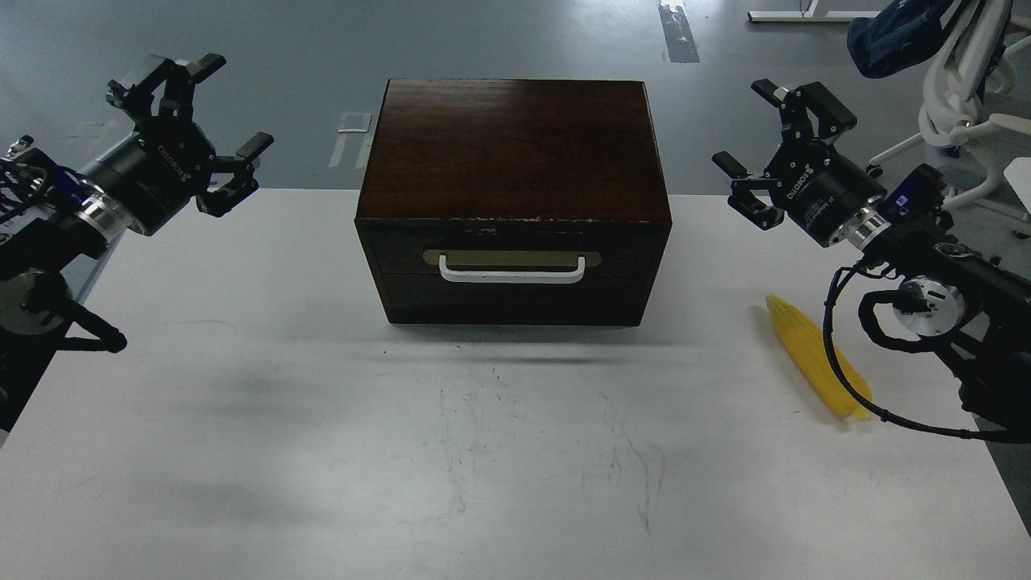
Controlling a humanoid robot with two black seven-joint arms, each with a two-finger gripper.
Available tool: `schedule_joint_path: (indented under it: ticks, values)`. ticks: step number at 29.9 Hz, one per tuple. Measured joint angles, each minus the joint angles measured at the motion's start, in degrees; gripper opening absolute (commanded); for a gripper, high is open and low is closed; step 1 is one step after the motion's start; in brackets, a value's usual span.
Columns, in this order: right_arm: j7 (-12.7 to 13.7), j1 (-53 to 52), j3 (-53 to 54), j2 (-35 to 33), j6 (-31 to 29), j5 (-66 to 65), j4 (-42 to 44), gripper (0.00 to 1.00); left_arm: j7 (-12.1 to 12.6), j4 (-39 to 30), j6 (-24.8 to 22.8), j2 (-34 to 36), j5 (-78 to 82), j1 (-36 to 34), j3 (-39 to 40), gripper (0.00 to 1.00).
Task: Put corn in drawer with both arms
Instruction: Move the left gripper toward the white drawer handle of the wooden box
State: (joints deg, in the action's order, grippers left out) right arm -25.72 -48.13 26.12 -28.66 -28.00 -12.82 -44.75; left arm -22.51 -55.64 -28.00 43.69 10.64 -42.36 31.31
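The drawer (512,270) is closed; the corn (813,354) lies on the tabletop (322,451) to its right. The left gripper (211,129) and right gripper (753,153) hover spread wide and empty.

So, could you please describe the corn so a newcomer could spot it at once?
Start at the dark wooden cabinet on the white table. To its right, under the right arm's cable, lies the corn: the only bright yellow thing there, a tapered ridged cob.
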Motion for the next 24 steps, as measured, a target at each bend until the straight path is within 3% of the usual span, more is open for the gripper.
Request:
schedule_joint_path:
  ticks: [9,14,18,24]
  values:
    - [0.04,-0.12,0.05,-0.78,0.00,0.05,-0.29,1.00,-0.02,0.01,0.00,0.46,-0.07,-1.06,0.15,0.99]
    - [-0.11,-0.38,0.42,-2.95,0.00,0.17,-0.43,1.00,0.22,-0.18,0.00,0.98,2.06,-6.78,-0.67,0.99]
    - [-0.28,-0.54,0.85,-3.50,-0.01,0.22,-0.50,1.00,0.10,-2.96,-0.01,0.62,15.46,-13.74,-0.89,0.99]
    - [-0.45,-0.86,1.84,-4.39,0.00,0.27,-0.39,1.00,-0.42,-14.08,-0.01,-2.00,41.47,-22.27,-0.89,0.99]
